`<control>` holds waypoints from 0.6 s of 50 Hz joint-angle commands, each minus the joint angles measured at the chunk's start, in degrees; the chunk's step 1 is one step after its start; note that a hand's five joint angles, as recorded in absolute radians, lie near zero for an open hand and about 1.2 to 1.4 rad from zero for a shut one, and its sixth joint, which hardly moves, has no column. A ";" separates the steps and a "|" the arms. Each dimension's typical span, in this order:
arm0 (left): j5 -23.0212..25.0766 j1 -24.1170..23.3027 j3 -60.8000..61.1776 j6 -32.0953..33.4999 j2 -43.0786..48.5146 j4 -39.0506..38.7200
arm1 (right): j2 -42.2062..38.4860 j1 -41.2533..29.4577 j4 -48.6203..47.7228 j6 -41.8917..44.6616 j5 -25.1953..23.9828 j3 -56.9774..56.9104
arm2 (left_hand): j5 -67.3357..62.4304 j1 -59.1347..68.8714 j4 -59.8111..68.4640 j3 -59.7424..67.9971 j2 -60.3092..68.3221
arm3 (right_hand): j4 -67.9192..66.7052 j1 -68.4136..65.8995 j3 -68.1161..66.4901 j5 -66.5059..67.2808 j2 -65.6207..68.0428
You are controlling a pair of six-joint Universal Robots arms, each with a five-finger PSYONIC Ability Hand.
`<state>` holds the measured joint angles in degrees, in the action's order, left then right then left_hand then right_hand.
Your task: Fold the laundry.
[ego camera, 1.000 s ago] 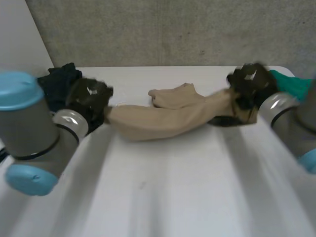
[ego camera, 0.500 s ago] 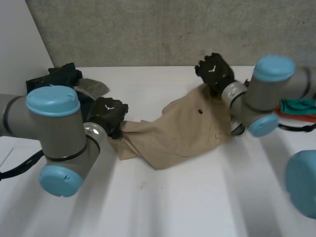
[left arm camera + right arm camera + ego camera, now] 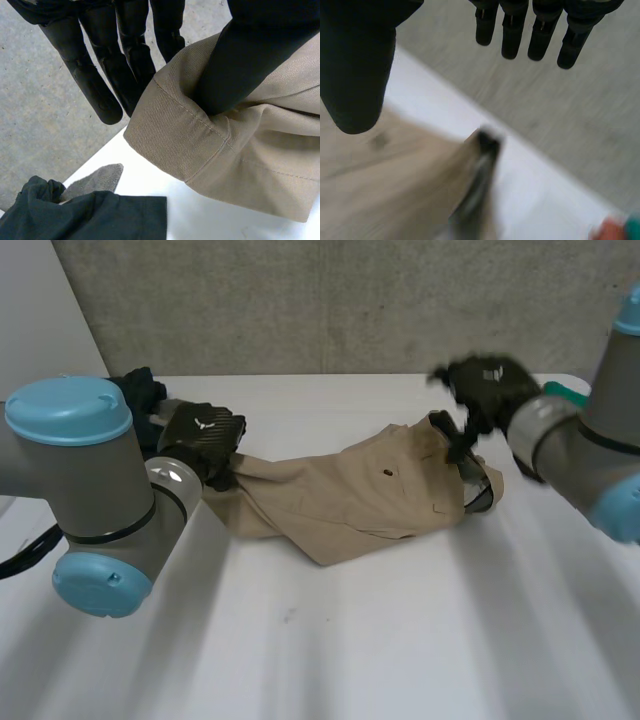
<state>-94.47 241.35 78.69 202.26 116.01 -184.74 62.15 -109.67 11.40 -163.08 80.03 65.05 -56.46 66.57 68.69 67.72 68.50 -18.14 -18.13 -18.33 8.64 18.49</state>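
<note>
White table (image 3: 330, 660) lies bare nearest me, and past that bare stretch the tan trousers (image 3: 350, 495) lie across its middle, between my two hands. Their long axis runs side to side. The leg cuff (image 3: 175, 135) points toward my left hand (image 3: 200, 435). The waist end, with its dark inside showing, points toward my right hand (image 3: 485, 390).

My left hand grips the cuff, with the thumb (image 3: 235, 65) tucked into the opening and pressing the cloth against the fingers (image 3: 90, 85) behind it. I judge this hold is meant to anchor that end and draw the leg out straight. My right hand hovers just above the waist end, its fingers (image 3: 540, 30) straight and its thumb spread away, holding nothing. As far as I can tell, the cloth beneath it is untouched.

The trousers are rumpled and partly doubled over on themselves, so I judge the flattening is not yet done.

Farther back, dark clothes (image 3: 135, 390) and a grey cloth (image 3: 95, 180) are heaped beside my left hand. A green cloth (image 3: 568, 392) lies behind my right hand, and a concrete wall (image 3: 330, 300) closes off the far edge.
</note>
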 commanded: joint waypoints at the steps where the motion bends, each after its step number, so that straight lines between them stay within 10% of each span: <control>1: -0.10 -0.35 0.06 -0.20 -0.17 -0.01 | 0.61 -0.89 -1.61 -0.31 -0.40 15.26 | -13.54 13.43 11.31 12.28 11.50 | -7.67 -7.68 -7.48 7.17 7.32; 12: -0.36 -0.44 0.15 -0.20 -0.35 -0.01 | -7.13 -3.27 -22.37 -2.33 4.69 19.15 | -13.54 13.43 11.31 12.28 11.50 | -27.16 -27.18 -26.97 26.67 26.82; 19: -0.45 -0.61 0.15 -0.29 -0.52 -0.01 | -7.66 -3.88 -26.34 -4.09 7.60 18.36 | -13.54 13.43 11.31 12.28 11.50 | -61.83 -61.84 -61.63 61.33 61.48; 30: -0.63 -0.17 -2.40 -0.29 -10.88 -0.18 | 9.11 -1.60 -25.02 -3.74 3.30 14.42 | -13.54 13.43 11.31 12.28 11.50 | -61.86 -61.87 -61.67 61.36 61.51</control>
<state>-95.15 240.83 78.37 202.04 112.64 -184.78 59.76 -113.32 -14.98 -168.41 86.74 82.92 -56.47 66.57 68.71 67.72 68.50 -68.35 -63.63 -67.76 55.78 66.95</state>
